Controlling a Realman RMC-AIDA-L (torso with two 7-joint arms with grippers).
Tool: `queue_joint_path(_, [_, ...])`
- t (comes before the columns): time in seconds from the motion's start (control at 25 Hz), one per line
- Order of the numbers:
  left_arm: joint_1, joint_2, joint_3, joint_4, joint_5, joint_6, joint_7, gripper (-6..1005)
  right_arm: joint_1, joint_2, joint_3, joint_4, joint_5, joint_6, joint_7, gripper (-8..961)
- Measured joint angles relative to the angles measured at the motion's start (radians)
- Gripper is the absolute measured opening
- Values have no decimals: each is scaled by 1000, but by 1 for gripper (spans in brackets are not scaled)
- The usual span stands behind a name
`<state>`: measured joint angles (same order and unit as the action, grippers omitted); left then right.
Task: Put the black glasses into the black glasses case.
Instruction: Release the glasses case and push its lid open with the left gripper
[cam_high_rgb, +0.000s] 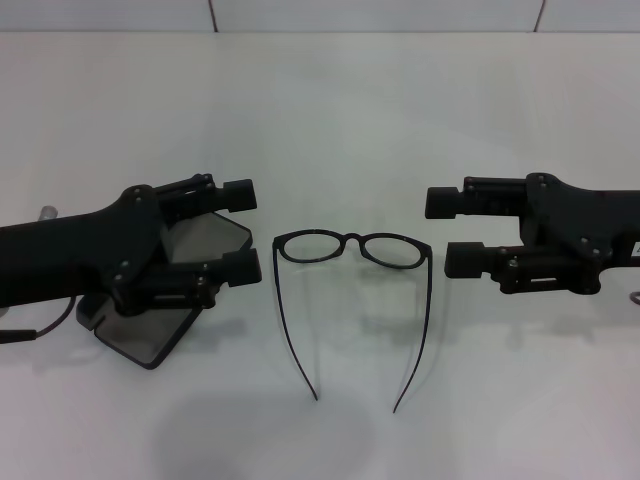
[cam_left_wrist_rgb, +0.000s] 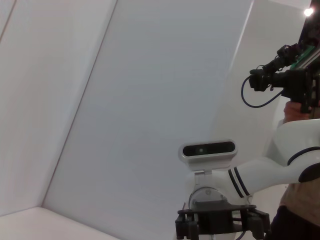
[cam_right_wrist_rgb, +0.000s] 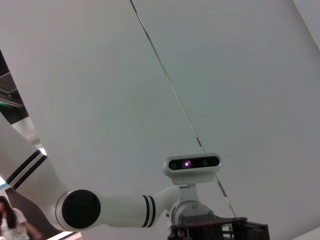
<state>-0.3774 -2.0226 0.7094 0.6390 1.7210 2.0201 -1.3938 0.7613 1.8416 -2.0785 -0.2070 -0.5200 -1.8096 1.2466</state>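
In the head view the black glasses (cam_high_rgb: 352, 248) lie on the white table (cam_high_rgb: 330, 110) at the centre, lenses away from me and both temple arms spread toward me. The black glasses case (cam_high_rgb: 150, 335) lies open to their left with its grey lining showing, partly hidden under my left arm. My left gripper (cam_high_rgb: 252, 232) is open above the case's right end, just left of the glasses. My right gripper (cam_high_rgb: 441, 231) is open just right of the glasses, level with the frame. Neither touches the glasses. The wrist views show neither glasses nor case.
The left wrist view shows the right arm's wrist camera (cam_left_wrist_rgb: 208, 149) against a pale wall, and a person (cam_left_wrist_rgb: 300, 95) at the far edge. The right wrist view shows the left arm's wrist camera (cam_right_wrist_rgb: 193, 163).
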Motion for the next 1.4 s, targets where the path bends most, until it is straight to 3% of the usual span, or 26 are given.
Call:
queue_joint_path(0.56, [-1,-3,-11,-6,-14,-2,0,823,-4,-1,0,5,1,7,-26,720])
queue_joint_path(0.72, [-5,-33,-73,37,-114,-21,-55,809,-27,-1,34,12,5,36,-59,719])
queue_joint_path(0.84, [4,-66,-99,184,-171,-107,-212,798,-60,-2,87,12,2,69,-85,718])
queue_joint_path(0.96, [25,-72,9,448,-111,-249,-437,787,-107,-7,158,11,2,76,-115,718])
queue_joint_path(1.08, [32,-67,154,721,79,-384,-697,776,-160,-11,232,3,1,69,-137,717])
queue_joint_path(1.2, [13,-64,232,940,321,-409,-919,765,-199,-10,304,0,1,55,-150,716])
queue_joint_path(1.4, [-4,-59,300,1120,541,-369,-1124,747,-237,-7,355,-1,1,39,-171,715])
